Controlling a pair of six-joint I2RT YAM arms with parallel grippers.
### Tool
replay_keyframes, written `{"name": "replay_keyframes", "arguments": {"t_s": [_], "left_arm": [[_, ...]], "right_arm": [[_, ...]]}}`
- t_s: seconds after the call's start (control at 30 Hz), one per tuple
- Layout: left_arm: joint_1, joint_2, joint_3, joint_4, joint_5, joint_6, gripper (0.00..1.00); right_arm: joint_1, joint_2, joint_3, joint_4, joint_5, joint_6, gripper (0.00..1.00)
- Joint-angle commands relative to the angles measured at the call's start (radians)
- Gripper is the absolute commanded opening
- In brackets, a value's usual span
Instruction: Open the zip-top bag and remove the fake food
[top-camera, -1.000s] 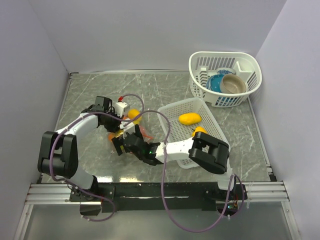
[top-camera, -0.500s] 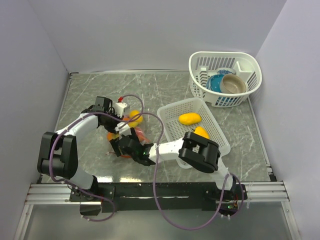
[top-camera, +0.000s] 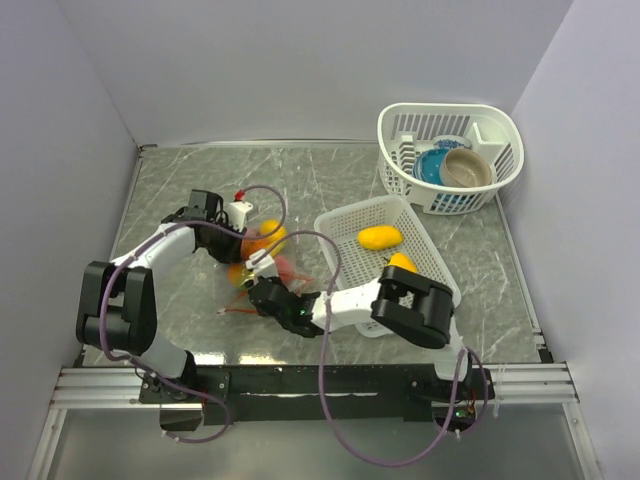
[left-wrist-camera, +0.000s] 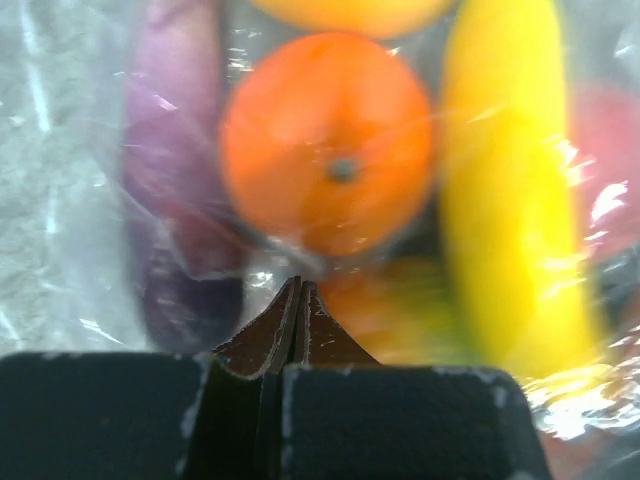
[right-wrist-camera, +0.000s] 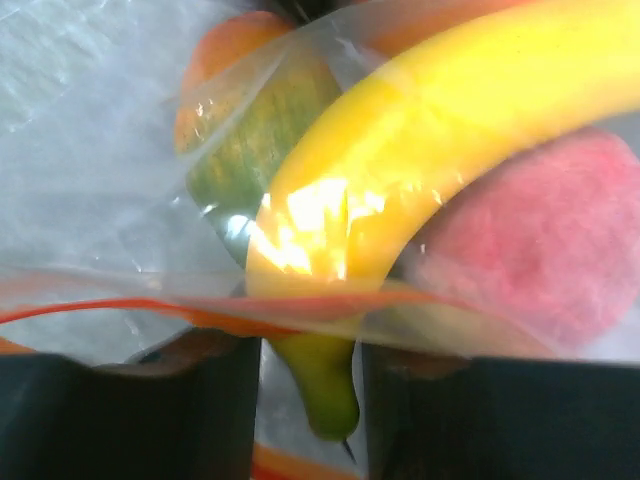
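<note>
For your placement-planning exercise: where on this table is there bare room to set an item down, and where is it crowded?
Bare table lies along the back wall, left of the round basket, and right of the mesh basket. Crowded: centre-left, where left tool and right tool meet the zip-top bag.

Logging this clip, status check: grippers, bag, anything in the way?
Left gripper shut, pinching the bag film. Right gripper open, straddling the banana tip at the red zip strip. Fruit in the bag. Nothing blocking seen.
</note>
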Motion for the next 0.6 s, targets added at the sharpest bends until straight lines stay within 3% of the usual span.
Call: {"name": "replay_keyframes", "arguments": {"t_s": [0.0, 0.23, 0.37, 0.57], "left_arm": [[0.044, 0.053, 0.058, 0.016, 0.006, -0.016, 0.01], [0.058, 0.093, 0.066, 0.059, 0.006, -0.031, 0.01], [0.058, 0.09, 0.04, 0.082, -0.007, -0.033, 0.01], [0.079, 0.101, 0.034, 0.102, -0.02, -0.025, 0.01]], "right_arm": [[0.0, -0.164, -0.086, -0.004, 0.058, 0.032, 0.1], [0.029, -0.325, -0.218, -0.079, 0.015, 0.067, 0.07], [0.051, -0.386, -0.25, -0.142, 0.026, 0.089, 0.0], [0.063, -0.569, -0.335, -0.252, 0.044, 0.1, 0.0]]}}
